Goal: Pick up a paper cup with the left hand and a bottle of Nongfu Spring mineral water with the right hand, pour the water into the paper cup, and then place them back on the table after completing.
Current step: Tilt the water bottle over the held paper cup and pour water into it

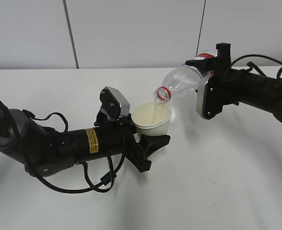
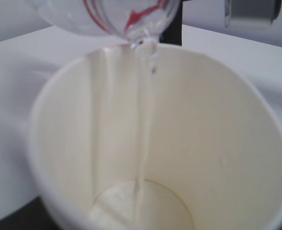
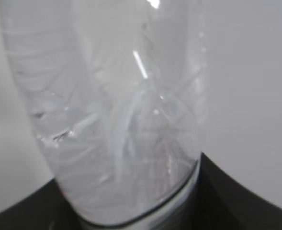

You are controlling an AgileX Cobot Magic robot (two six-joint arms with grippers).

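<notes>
My left gripper (image 1: 148,139) is shut on the white paper cup (image 1: 152,120) and holds it upright, with the black fingers (image 1: 155,143) around its lower part. My right gripper (image 1: 208,67) is shut on the clear plastic bottle (image 1: 181,81), tilted with its red-ringed neck (image 1: 163,94) over the cup rim. A thin stream of water (image 2: 148,105) runs from the bottle mouth (image 2: 141,28) down the cup's inner wall (image 2: 217,134) and pools at the bottom. The bottle body fills the right wrist view (image 3: 112,120).
The white table (image 1: 217,182) spreads around both arms. A grey wall with panel seams (image 1: 70,33) stands behind. Loose black cables (image 1: 97,179) hang under the left arm near the table.
</notes>
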